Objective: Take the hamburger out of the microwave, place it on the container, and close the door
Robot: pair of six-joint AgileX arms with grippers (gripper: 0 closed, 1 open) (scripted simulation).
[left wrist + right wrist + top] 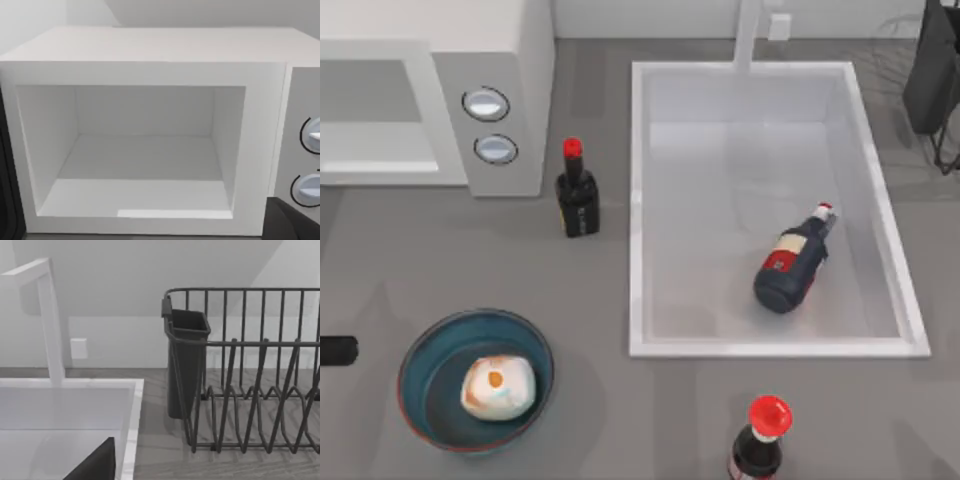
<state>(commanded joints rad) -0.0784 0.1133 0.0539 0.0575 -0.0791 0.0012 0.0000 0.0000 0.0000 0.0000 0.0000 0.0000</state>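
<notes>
From above, the hamburger [497, 388] is sitting in the container [420, 352] near the grey tabletop's [610, 420] left front edge. The microwave [510, 60] is standing open at back left.

In the left wrist view its cavity [140, 150] is gaping empty.

In the right wrist view a rack [250, 390] is standing beside the sink [132, 405].

I cannot tell either tool's state.

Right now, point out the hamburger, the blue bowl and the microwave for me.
hamburger [498, 388], top view, on the top of the bun.
blue bowl [420, 352], top view, on its inner wall.
microwave [150, 45], left wrist view, on its roof.
</notes>
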